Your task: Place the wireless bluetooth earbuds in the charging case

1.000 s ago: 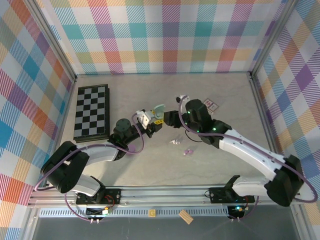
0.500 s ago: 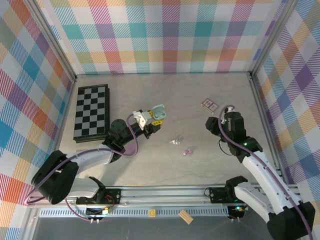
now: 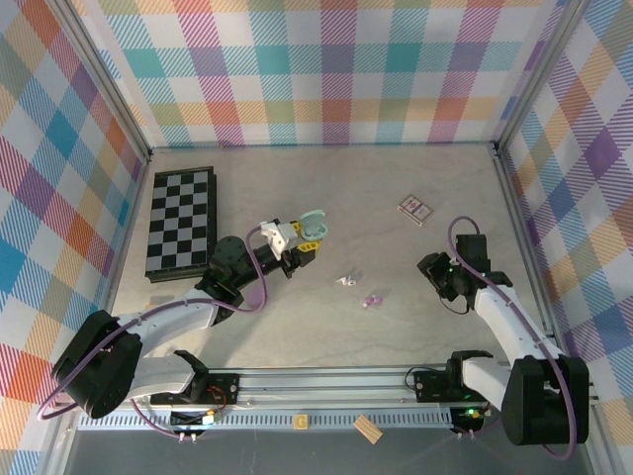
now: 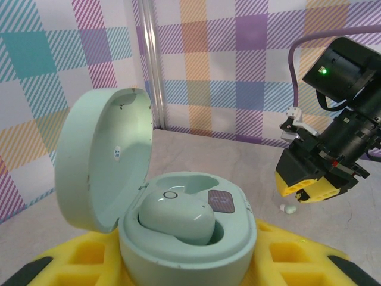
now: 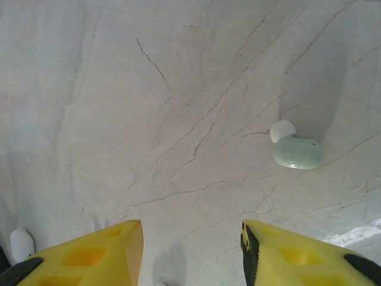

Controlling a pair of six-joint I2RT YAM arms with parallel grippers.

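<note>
My left gripper (image 3: 305, 240) is shut on the mint-green charging case (image 3: 314, 227), which it holds well above the table. In the left wrist view the charging case (image 4: 189, 235) rests between the yellow fingers (image 4: 286, 256) with its lid (image 4: 104, 158) swung open. One mint earbud (image 4: 177, 216) sits in it beside an empty socket. My right gripper (image 5: 191, 250) stands open over bare table. A mint earbud with a white tip (image 5: 296, 150) lies ahead of it, to the right. A whitish earbud (image 3: 346, 280) and a lilac earbud (image 3: 373, 298) lie mid-table.
A folded chessboard (image 3: 183, 220) lies at the left. A small patterned card (image 3: 414, 208) lies at the back right. Checked walls close off three sides. A small wooden block (image 3: 367, 427) sits below the front rail.
My right arm has pulled away from the case to the right side of the table, its jaws a little wider. The left gripper rose slightly, still holding the case.
</note>
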